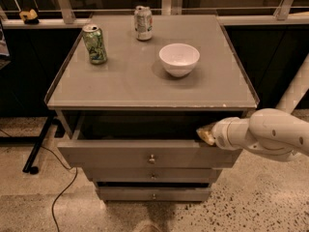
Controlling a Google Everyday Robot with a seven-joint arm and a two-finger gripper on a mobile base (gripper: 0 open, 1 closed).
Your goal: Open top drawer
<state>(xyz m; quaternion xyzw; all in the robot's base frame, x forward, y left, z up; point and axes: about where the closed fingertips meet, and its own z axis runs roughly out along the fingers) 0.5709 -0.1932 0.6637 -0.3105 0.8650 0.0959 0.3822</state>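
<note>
The top drawer point(120, 154) of a grey cabinet is pulled out toward me, its flat front with a small round metallic knob point(151, 158) at centre; the dark interior shows behind the front. My gripper point(205, 134), at the end of a white arm coming from the right, sits at the right end of the drawer front's top edge, touching it. Two slimmer drawer fronts point(153, 194) lie below.
On the cabinet top point(130, 81) stand a white bowl point(179, 58), a green can point(94, 44) and a silver can point(143, 23). A railing runs behind. A black stand leg and a cable point(57, 197) lie on the speckled floor at left.
</note>
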